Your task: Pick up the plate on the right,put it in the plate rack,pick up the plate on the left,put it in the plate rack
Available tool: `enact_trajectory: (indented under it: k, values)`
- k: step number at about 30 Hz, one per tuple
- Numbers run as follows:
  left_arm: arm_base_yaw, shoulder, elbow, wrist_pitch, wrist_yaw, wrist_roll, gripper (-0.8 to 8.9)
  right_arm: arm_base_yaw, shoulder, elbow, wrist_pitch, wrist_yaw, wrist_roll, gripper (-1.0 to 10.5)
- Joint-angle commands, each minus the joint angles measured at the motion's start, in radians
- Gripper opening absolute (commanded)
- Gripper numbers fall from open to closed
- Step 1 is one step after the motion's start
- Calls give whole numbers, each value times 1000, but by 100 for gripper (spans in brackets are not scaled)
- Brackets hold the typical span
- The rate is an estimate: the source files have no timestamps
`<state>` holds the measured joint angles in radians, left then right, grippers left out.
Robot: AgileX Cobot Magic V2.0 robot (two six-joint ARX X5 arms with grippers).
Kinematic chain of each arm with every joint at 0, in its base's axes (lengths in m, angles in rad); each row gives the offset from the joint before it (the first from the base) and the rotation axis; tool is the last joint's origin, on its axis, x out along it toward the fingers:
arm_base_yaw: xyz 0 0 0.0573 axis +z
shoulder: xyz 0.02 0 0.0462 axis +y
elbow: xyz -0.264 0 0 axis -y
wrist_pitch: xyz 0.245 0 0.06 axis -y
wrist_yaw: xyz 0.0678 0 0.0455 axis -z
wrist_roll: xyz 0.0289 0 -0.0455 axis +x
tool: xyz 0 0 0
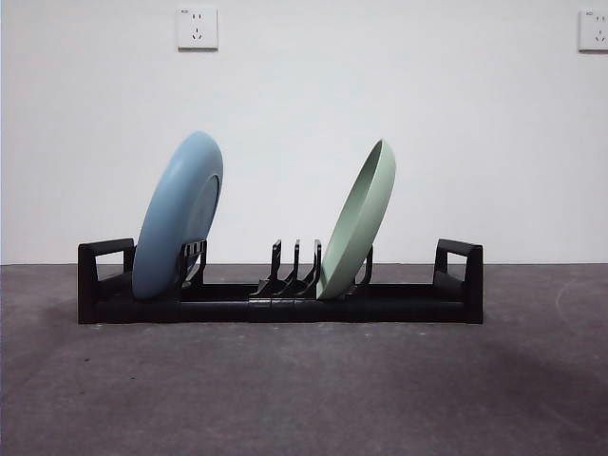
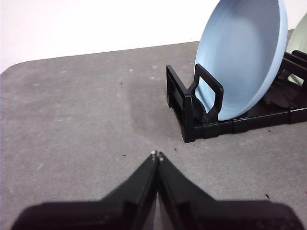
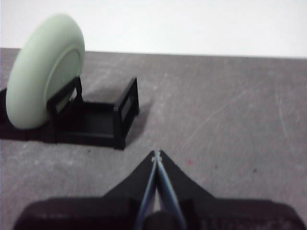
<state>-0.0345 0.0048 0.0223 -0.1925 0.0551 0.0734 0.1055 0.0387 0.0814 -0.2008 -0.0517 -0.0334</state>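
A white wall with two sockets (image 1: 198, 28) backs the grey worktop (image 1: 304, 399). The plate rack (image 1: 280, 302) holds a blue plate (image 1: 178, 217) near its left end and a green plate (image 1: 359, 220) right of centre, both tilted. The left tool (image 2: 156, 155) is clenched, the blue plate ahead of it. The right tool (image 3: 156, 154) is clenched, the green plate ahead of it.

Low frontal camera; two wrist views

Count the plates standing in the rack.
2: a blue plate leans near the plate rack's left end in the front view; a green plate leans right of the middle dividers.
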Motion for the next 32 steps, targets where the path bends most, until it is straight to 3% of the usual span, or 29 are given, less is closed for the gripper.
enact_trajectory:
  k: [1,9,13,32]
  values:
    - [3,-3,-17,6,-2,-9,-3,0,-30,-41,14,-1,40,5]
    - [3,-3,-17,6,-2,-9,-3,1,-38,-74,17,-2,44,5]
    - [3,-3,-17,6,-2,-9,-3,1,-37,-74,16,-1,99,5]
    - [3,-3,-17,6,-2,-9,-3,0,-37,-73,17,5,100,5]
